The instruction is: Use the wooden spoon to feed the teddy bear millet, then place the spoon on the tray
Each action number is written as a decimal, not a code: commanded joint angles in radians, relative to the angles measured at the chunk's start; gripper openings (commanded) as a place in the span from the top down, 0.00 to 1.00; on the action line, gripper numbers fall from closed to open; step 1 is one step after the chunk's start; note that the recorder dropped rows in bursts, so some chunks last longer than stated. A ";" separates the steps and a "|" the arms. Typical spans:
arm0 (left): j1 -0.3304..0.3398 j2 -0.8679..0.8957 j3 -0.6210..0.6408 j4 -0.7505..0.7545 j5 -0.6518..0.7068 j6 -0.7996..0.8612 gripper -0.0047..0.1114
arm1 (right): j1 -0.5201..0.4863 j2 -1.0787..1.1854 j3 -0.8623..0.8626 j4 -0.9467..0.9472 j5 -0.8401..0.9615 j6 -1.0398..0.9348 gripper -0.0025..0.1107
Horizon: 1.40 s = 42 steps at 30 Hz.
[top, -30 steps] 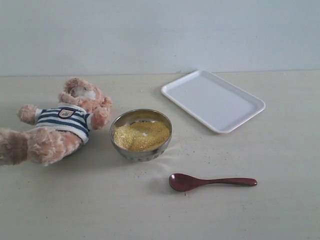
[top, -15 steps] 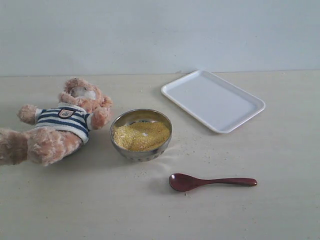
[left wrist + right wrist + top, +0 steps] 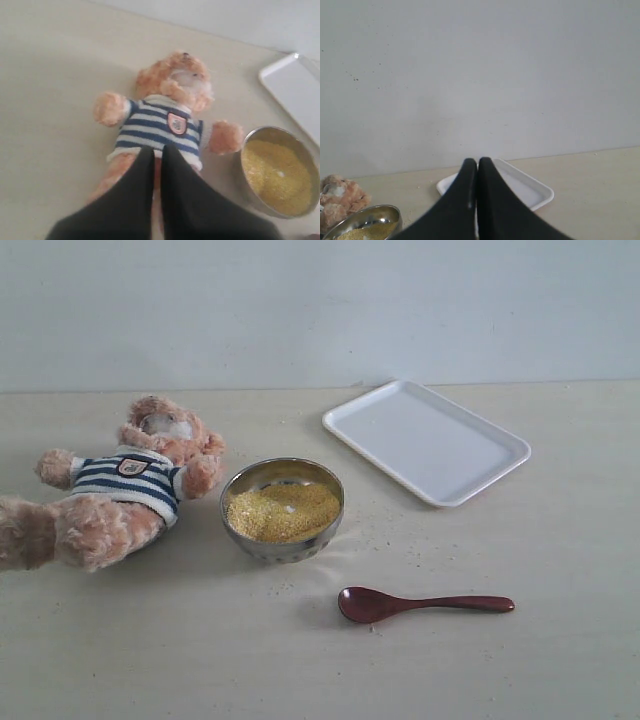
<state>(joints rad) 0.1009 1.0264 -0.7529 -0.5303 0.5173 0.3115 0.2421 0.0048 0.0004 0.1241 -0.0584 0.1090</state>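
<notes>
On the teddy bear (image 3: 145, 126) a chest badge (image 3: 176, 123) is seen — lettering unreadable; left gripper (image 3: 157, 150) and right gripper (image 3: 477, 162) are pinched closed, empty.

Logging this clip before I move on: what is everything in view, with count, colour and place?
teddy bear: one, light brown with a navy-and-white striped shirt, lying on its back at the table's left.
steel bowl: one, silver, centre, beside the bear.
millet: one yellow mass in the bowl, a few specks scattered nearby.
wooden spoon: one, dark reddish-brown, flat on the table in front of the bowl.
tray: one, white, empty, back right.
table: one, pale beige.
wall: pale grey, behind.
left hand: one, black, shut, aimed at the bear's lower body.
right hand: one, black, shut, aimed toward the tray.
</notes>
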 commanded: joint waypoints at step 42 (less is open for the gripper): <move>0.337 0.773 -0.170 -0.825 0.378 0.998 0.37 | -0.003 -0.005 0.000 0.001 -0.005 -0.006 0.98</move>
<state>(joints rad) 0.4355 1.7030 -0.8598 -1.4429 0.8661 1.3689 0.2421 0.0048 0.0004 0.1280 -0.0584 0.1090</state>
